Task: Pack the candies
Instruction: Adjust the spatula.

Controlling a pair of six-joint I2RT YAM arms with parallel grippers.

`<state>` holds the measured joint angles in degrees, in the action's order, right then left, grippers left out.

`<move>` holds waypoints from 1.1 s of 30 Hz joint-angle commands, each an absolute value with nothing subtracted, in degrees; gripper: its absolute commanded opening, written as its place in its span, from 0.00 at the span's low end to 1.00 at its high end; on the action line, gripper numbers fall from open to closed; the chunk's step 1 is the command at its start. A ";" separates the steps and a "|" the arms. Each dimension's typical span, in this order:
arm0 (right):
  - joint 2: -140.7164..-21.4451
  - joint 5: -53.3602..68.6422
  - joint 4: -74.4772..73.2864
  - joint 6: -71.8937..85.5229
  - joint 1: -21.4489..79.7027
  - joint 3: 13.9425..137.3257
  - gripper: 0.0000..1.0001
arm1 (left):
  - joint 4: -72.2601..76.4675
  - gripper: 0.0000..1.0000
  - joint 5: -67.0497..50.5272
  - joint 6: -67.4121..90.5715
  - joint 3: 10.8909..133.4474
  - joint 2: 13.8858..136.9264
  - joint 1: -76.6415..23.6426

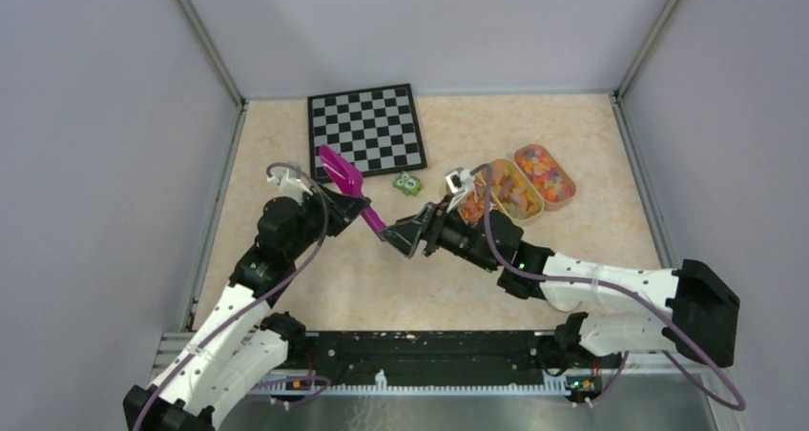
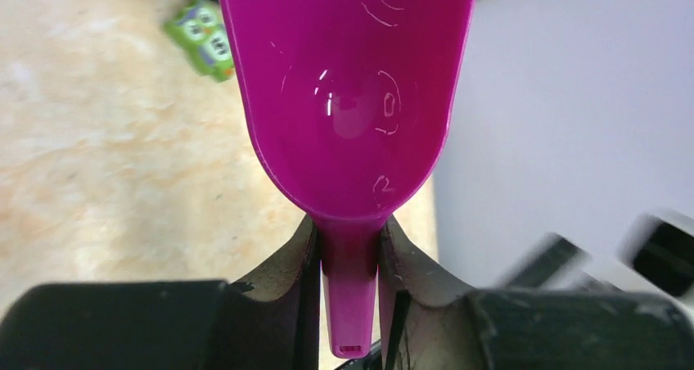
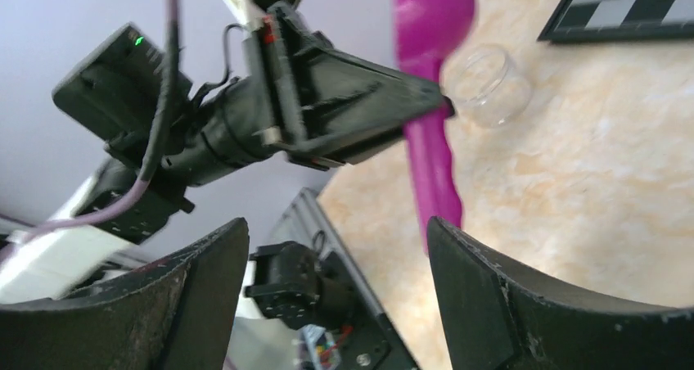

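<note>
My left gripper [image 2: 348, 247] is clamped on the handle of the empty magenta scoop [image 2: 348, 83], my right gripper [image 3: 335, 227] gapes beside it, and the candies [image 1: 539, 169] lie in 3 tubs [image 1: 563, 203], so I judge the packing hardly begun.

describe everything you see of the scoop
The scoop is glossy magenta plastic, one piece: a deep rounded bowl narrowing to a slim handle. The bowl is empty, with faint scuffs. It is held in the air, the left gripper shut on the handle just below the bowl, the free end reaching toward the open right gripper.
</note>
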<state>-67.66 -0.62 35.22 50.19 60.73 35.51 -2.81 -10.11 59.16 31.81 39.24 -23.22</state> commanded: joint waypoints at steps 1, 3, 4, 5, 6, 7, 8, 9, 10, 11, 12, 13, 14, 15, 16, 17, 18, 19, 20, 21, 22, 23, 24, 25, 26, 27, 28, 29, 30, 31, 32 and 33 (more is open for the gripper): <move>-68.78 -18.53 9.81 24.41 66.62 47.43 0.78 | -16.83 0.00 -2.48 58.63 38.56 44.02 -23.00; -71.09 -18.72 9.37 20.96 67.71 49.23 0.78 | -21.06 0.00 -1.62 59.81 41.40 46.77 -23.02; -72.12 -19.52 9.85 19.08 68.71 49.96 0.77 | -23.12 0.00 -1.42 60.64 42.65 48.17 -23.02; -73.31 -21.00 10.37 17.12 69.91 50.63 0.77 | -24.85 0.00 -1.39 61.98 43.72 49.27 -23.01; -74.53 -22.85 11.22 14.59 71.59 51.42 0.77 | -26.32 0.00 -1.59 62.69 44.52 50.19 -22.98; -76.04 -25.29 11.89 12.02 72.98 52.33 0.77 | -27.41 0.00 -1.92 63.46 45.20 51.15 -23.02; -77.62 -26.80 12.36 9.17 74.16 53.65 0.77 | -28.09 0.00 -2.34 64.13 45.33 51.43 -23.03; -79.48 -27.95 12.81 6.15 75.43 55.21 0.76 | -28.42 0.00 -2.71 64.80 45.15 51.63 -23.03; -81.31 -29.15 13.14 3.25 76.70 56.43 0.76 | -28.59 0.00 -2.92 65.56 44.85 51.50 -22.96; -82.92 -30.94 13.85 -0.24 78.04 57.61 0.76 | -28.70 0.00 -3.13 66.28 44.56 51.38 -23.02; -84.71 -33.07 14.98 -3.61 79.49 58.41 0.76 | -28.80 0.00 -3.20 66.88 44.34 51.07 -22.98; -86.47 -36.05 16.26 -7.04 80.83 58.93 0.76 | -28.78 0.00 -3.41 67.36 44.18 50.80 -22.99; -88.17 -39.40 17.72 -10.23 82.03 59.44 0.76 | -28.83 0.00 -3.58 67.60 44.01 50.54 -23.02; -90.05 -42.61 18.88 -12.83 83.08 59.90 0.76 | -28.87 0.00 -3.74 67.73 44.02 50.34 -23.00; -91.70 -45.65 19.83 -15.40 83.88 60.50 0.76 | -29.02 0.00 -4.01 67.95 44.10 50.17 -22.99; -93.93 -47.83 20.43 -17.30 84.54 61.45 0.75 | -29.23 0.00 -4.20 68.16 44.23 50.05 -23.02; -94.96 -49.62 21.04 -19.22 85.14 61.79 0.75 | -29.54 0.00 -4.65 68.43 44.41 50.02 -23.03; -96.82 -50.99 22.00 -21.16 85.61 62.44 0.74 | -29.69 0.00 -5.29 68.73 44.59 50.05 -23.03; -98.16 -51.89 23.56 -23.61 86.18 62.68 0.73 | -29.81 0.00 -6.06 69.18 44.72 50.02 -23.02; -99.19 -52.87 25.31 -25.34 86.45 62.80 0.72 | -29.81 0.00 -6.87 69.68 44.81 50.08 -23.03; -100.09 -54.00 27.10 -27.03 86.92 62.81 0.70 | -29.72 0.00 -7.56 70.22 44.82 50.02 -23.03; -100.96 -55.24 28.68 -28.41 87.12 63.01 0.69 | -29.60 0.00 -8.21 70.75 44.82 50.01 -23.03; -101.62 -56.38 30.05 -29.49 87.18 63.14 0.66 | -29.46 0.00 -8.66 70.99 44.84 50.08 -23.03; -102.22 -57.28 31.06 -30.35 87.26 63.26 0.62 | -29.45 0.00 -8.88 70.94 44.99 50.09 -23.03; -102.47 -58.05 32.15 -31.17 87.27 63.34 0.57 | -29.80 0.00 -8.83 70.93 45.31 50.11 -23.03; -102.70 -58.80 33.22 -32.08 87.32 63.19 0.54 | -30.28 0.00 -8.67 70.85 45.49 50.06 -23.03; -102.85 -59.20 34.42 -32.98 87.37 62.93 0.50 | -30.56 0.00 -8.73 70.84 45.51 49.95 -23.03; -102.95 -59.57 36.14 -33.95 87.36 62.59 0.46 | -30.57 0.00 -8.91 70.72 45.40 49.75 -23.03; -103.00 -59.90 37.98 -34.70 87.36 61.95 0.42 | -30.22 0.00 -9.46 70.41 45.29 49.48 -23.03; -103.02 -60.27 39.68 -35.37 87.41 61.30 0.36 | -29.73 0.00 -10.05 70.18 45.04 49.28 -23.03; -103.01 -60.66 41.16 -35.82 87.41 60.72 0.30 | -29.34 0.00 -10.56 70.18 44.78 48.91 -23.03; -102.90 -60.89 42.26 -36.01 87.37 60.13 0.24 | -28.78 0.00 -11.02 70.22 44.56 48.61 -22.98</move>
